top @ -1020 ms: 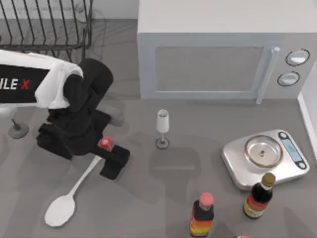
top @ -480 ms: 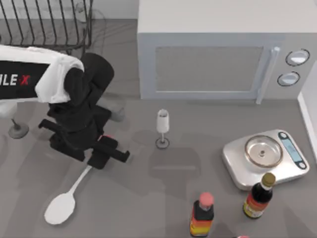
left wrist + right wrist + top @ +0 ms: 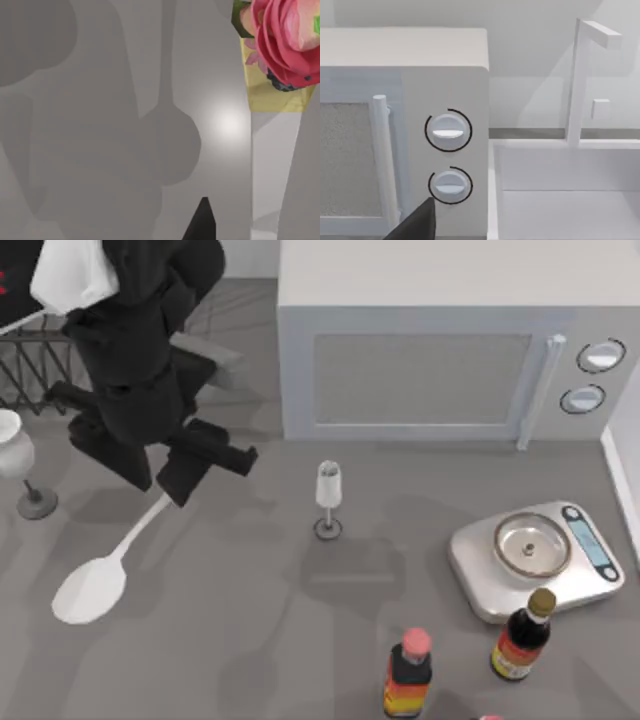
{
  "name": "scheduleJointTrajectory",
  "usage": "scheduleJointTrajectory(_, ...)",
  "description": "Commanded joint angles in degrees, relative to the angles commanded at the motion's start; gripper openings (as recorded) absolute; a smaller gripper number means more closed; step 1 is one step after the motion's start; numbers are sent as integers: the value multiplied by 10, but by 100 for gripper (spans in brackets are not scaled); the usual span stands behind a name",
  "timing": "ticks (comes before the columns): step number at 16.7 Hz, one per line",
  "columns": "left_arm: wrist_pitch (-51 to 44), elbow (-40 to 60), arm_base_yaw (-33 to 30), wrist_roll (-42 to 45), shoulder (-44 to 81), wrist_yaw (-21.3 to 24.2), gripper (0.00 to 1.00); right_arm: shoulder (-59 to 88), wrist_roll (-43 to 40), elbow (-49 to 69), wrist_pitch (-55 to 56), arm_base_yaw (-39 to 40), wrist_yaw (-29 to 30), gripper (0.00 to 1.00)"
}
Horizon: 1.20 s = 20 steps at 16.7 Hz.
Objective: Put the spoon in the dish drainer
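My left gripper [image 3: 170, 482] hangs above the table's left side, shut on the knob end of the spoon [image 3: 92, 588]. The white spoon slants down from the gripper, its oval bowl toward the front left, and it casts a shadow on the table. In the left wrist view the red and yellow knob [image 3: 286, 42] and the white handle [image 3: 267, 170] are close up, beside a black fingertip [image 3: 201, 224]. The black wire dish drainer [image 3: 30, 375] stands at the back left, largely covered by my left arm. A dark fingertip [image 3: 417, 225] of the right gripper faces the microwave.
A grey microwave [image 3: 430, 350] fills the back centre and right. A small stemmed glass [image 3: 328, 498] stands mid-table, and a larger glass [image 3: 20, 465] stands at the far left. A kitchen scale [image 3: 535, 555] and two bottles [image 3: 522, 635] [image 3: 408, 672] sit at the front right.
My left arm has risen and swung toward the back left, carrying the spoon. The spoon's bowl has shifted left and up off its earlier spot.
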Motion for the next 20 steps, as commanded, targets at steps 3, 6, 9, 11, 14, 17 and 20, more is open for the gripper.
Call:
scheduleJointTrajectory(3, -95, 82, -1, 0, -23, 0, 0, 0, 0, 0, 0, 0, 0, 100)
scheduleJointTrajectory(6, -134, 122, -1, 0, -40, 0, 0, 0, 0, 0, 0, 0, 0, 100)
scheduleJointTrajectory(9, -135, 123, -1, 0, -41, 0, 0, 0, 0, 0, 0, 0, 0, 100)
scheduleJointTrajectory(11, -133, 121, 1, 1, -40, 0, 0, 0, 0, 0, 0, 0, 0, 100)
scheduleJointTrajectory(14, -98, 104, 20, 1, -69, 6, 0, 0, 0, 0, 0, 0, 0, 100)
scheduleJointTrajectory(17, -13, 62, 65, -2, -132, 21, 0, 0, 0, 0, 0, 0, 0, 100)
scheduleJointTrajectory(20, 116, -1, 127, -5, -214, 40, 0, 0, 0, 0, 0, 0, 0, 100)
